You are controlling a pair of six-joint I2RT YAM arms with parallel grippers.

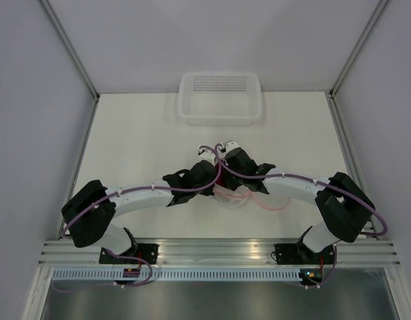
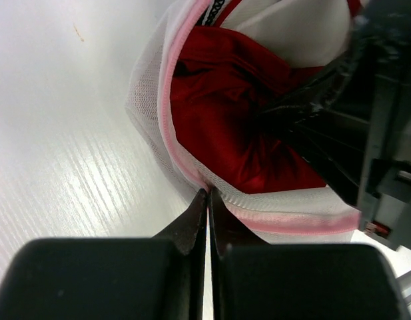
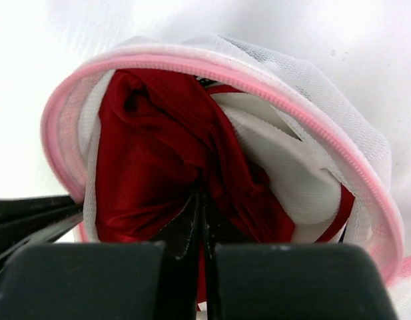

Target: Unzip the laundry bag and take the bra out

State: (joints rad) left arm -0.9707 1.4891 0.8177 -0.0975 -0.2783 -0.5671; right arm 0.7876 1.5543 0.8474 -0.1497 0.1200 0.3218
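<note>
Red bra [image 3: 152, 153] and right gripper [image 3: 200, 200] block the laundry bag [image 3: 338, 113]'s mouth

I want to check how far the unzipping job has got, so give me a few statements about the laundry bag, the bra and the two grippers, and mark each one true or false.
1. The laundry bag is zipped shut. False: its pink zipper rim gapes open, showing the red bra inside.
2. The right gripper has its jaws shut on the bra's red fabric. True.
3. The left gripper has its jaws spread wide, holding nothing. False: they are shut, pinching the bag's pink-trimmed edge.
4. The clear basket sits at the far edge of the table, apart from both arms. True.
</note>
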